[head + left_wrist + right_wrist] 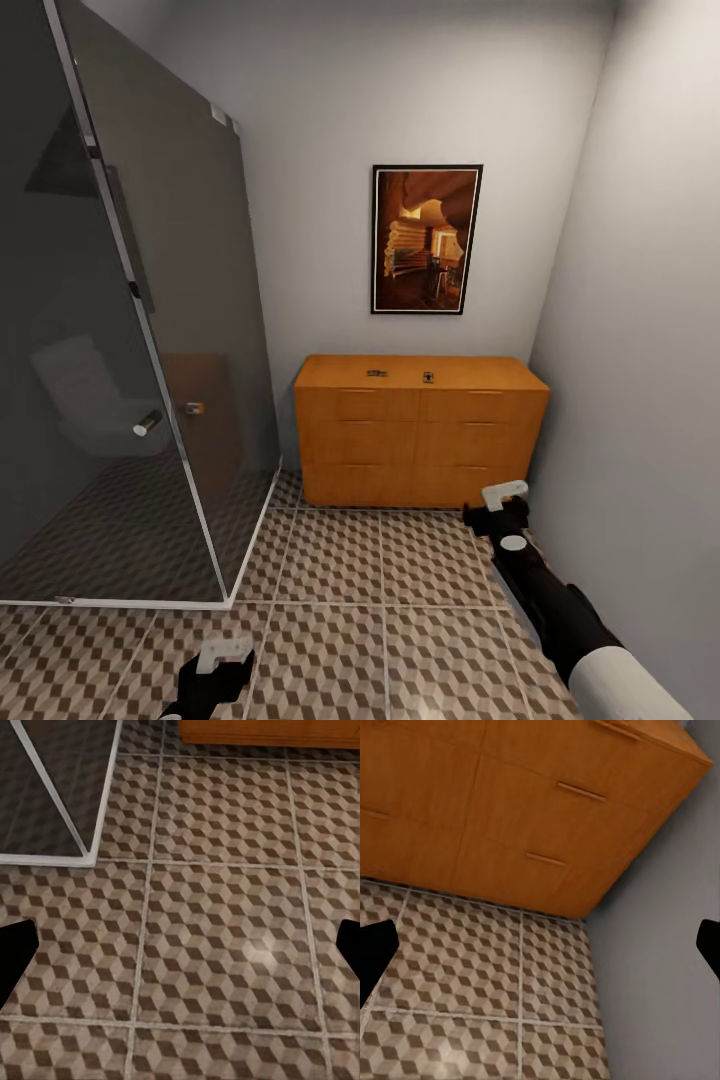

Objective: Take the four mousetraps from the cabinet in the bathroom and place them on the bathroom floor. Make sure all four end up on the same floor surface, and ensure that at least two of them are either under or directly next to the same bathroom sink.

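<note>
Two mousetraps (377, 373) (428, 377) lie flat on top of the cabinet (420, 430), well ahead of both grippers; they are too small to tell which way they point. The right gripper (497, 500) hangs open just before the cabinet's lower right corner, beside the grey wall (640, 300). The left gripper (222, 655), open too, hovers over the bathroom floor (400, 620) near the glass shower screen (150, 300).

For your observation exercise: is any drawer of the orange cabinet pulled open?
No: in the head view all drawer fronts of the cabinet sit flush and closed.
</note>
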{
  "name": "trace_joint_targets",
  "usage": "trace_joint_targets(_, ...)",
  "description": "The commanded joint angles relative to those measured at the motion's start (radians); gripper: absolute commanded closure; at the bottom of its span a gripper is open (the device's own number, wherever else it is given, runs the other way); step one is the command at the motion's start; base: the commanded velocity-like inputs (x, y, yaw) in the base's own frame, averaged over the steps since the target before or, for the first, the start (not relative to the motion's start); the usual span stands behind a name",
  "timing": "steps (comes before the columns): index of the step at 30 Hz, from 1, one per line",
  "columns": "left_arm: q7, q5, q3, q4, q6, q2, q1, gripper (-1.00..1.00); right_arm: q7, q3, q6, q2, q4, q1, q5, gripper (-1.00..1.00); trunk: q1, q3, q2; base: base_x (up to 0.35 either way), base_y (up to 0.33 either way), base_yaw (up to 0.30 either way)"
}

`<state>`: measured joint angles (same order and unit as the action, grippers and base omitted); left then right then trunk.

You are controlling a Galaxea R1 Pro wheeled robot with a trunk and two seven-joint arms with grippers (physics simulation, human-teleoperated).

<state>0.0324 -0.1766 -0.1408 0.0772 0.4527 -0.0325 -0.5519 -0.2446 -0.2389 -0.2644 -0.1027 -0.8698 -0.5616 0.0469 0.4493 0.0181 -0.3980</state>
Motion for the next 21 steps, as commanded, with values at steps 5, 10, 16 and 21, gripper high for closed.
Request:
trace_joint_targets(5, -0.001, -0.01, -0.008, 0.004, -0.003, -0.003, -0.002, -1.0, 0.176, 0.029, -0.104, -0.017, -0.121, -0.013, 0.006, -1.0, 0.001, 0.002, -0.002, 0.0, 0.0, 0.0)
trace_joint_targets(10, -0.002, -0.01, -0.008, 0.003, -0.004, -0.008, -0.002, -1.0, 0.307, 0.056, -0.157, -0.042, -0.223, -0.018, 0.005, -1.0, 0.001, 0.002, -0.002, 0.0, 0.0, 0.0)
trace_joint_targets(16, -0.003, -0.01, -0.008, 0.003, -0.006, -0.01, -0.002, -1.0, 0.43, 0.065, -0.237, -0.084, -0.325, -0.042, 0.006, -1.0, 0.001, 0.002, -0.002, 0.0, 0.0, 0.0)
trace_joint_targets(21, -0.005, -0.011, -0.008, 0.004, -0.007, -0.013, -0.002, -1.0, 0.508, 0.067, -0.317, -0.108, -0.385, -0.092, 0.005, -1.0, 0.001, 0.002, -0.002, 0.0, 0.0, 0.0)
